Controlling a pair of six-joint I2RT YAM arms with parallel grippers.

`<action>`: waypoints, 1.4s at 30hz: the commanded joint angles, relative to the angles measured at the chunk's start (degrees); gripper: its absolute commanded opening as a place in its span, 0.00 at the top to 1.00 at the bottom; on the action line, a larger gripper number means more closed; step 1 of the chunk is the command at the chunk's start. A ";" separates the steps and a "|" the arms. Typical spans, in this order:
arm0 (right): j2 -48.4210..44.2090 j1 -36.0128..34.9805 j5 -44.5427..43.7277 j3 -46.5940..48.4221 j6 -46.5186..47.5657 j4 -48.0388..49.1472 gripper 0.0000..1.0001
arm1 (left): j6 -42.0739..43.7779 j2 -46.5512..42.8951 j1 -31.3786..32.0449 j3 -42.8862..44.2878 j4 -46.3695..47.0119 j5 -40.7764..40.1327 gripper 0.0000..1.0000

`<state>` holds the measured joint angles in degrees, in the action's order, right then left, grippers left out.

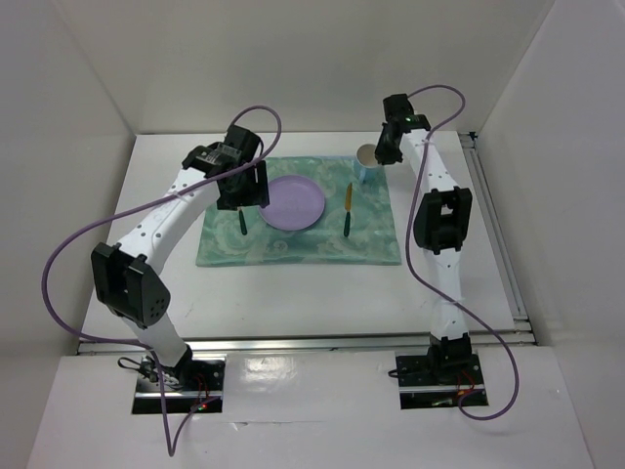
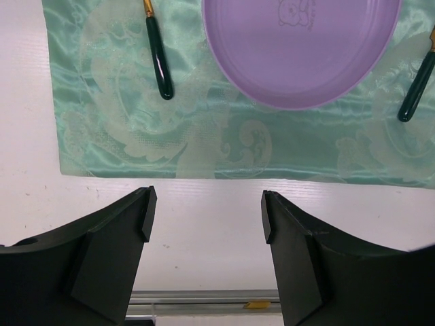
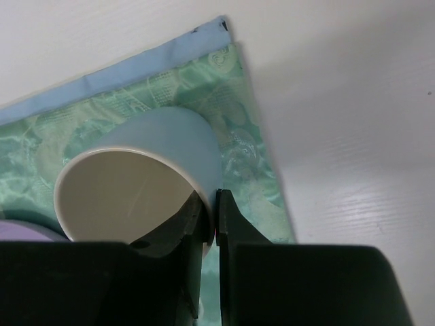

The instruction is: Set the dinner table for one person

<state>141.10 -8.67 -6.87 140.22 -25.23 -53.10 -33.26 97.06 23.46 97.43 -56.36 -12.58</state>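
Note:
On the white dinner table (image 1: 293, 303) lies a teal patterned mat (image 1: 371, 239). A purple plate (image 1: 293, 202) sits at its middle, with a dark-handled utensil (image 1: 241, 223) on its left and another utensil (image 1: 347, 210) on its right. My left gripper (image 2: 207, 210) stands open and empty over the mat, by the left utensil and the plate's left edge. My right gripper (image 3: 212, 214) is shut on the wall of a light blue cup (image 3: 156, 156), one finger inside the rim, at the mat's far right corner (image 3: 251, 156).
Metal rails run along the table's near edge (image 1: 312, 342) and right side (image 1: 498, 244). White walls close in the back and both sides. A purple cable (image 1: 88, 234) loops off the left arm.

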 commanded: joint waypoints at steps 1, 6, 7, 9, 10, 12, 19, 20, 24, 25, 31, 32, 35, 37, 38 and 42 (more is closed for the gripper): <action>-1.00 -1.09 -1.56 2.08 -0.69 4.15 1.00 | -0.41 -2.05 0.18 0.04 0.37 -0.34 0.20; 0.05 -1.09 -1.57 2.07 -0.69 5.29 0.99 | -0.41 -1.52 0.18 -0.48 0.37 0.27 0.20; 0.58 -1.09 -0.95 2.07 -0.69 5.29 0.92 | -0.41 -1.52 0.18 -0.48 0.37 0.27 0.20; 0.58 -1.09 -0.34 2.07 -0.69 6.60 0.58 | -0.41 -1.52 0.18 -0.48 -0.16 -0.34 0.20; 0.58 -1.09 0.36 2.07 -0.69 6.61 0.48 | -0.41 -2.04 0.18 -0.48 -0.16 -0.34 0.20; -0.03 -1.61 0.98 2.07 -0.69 8.01 0.32 | -0.41 -2.05 0.18 -1.01 -0.16 -0.95 0.20; -5.20 -1.62 2.65 4.71 -0.69 8.01 0.00 | -0.41 -3.18 0.18 -1.01 -0.68 -0.96 0.20; -6.61 -1.01 2.66 4.71 -0.69 8.01 0.00 | -0.41 -3.19 0.18 -1.01 -0.68 -0.96 0.20; -14.60 0.49 3.18 3.22 -0.69 7.49 0.00 | -0.41 -3.72 0.18 0.13 -1.91 -1.66 0.18; -19.06 1.45 3.18 0.08 -0.69 6.09 0.00 | -0.41 -3.72 0.18 0.83 -2.44 -2.96 0.17; -38.76 4.01 -5.85 -22.67 -0.69 1.08 0.00 | -0.93 -6.96 0.18 1.54 -3.23 -4.03 0.16; -44.80 4.70 -8.74 -30.28 -0.69 -0.15 0.00 | -0.93 -7.75 0.18 1.54 -2.62 -4.03 0.16; -57.10 7.60 -12.01 -45.23 0.45 -1.21 0.00 | -0.93 -11.27 0.18 -1.43 -0.52 -4.03 0.16; -62.93 8.92 -12.55 -51.60 1.24 -1.82 0.00 | -0.93 -13.81 0.18 -2.68 0.11 -3.51 0.16; -68.18 10.06 -12.55 -56.68 1.76 -2.35 0.00 | -0.93 -14.35 0.18 -3.20 0.89 -3.51 0.16; -78.83 10.86 -13.25 -65.06 1.24 -4.02 0.00 | -0.93 -16.11 0.18 -4.70 2.31 -2.28 0.16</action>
<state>67.48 1.91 -18.04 78.85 -24.69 -54.70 -33.45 82.06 23.46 93.80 -56.21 -15.53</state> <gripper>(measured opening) 0.994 0.840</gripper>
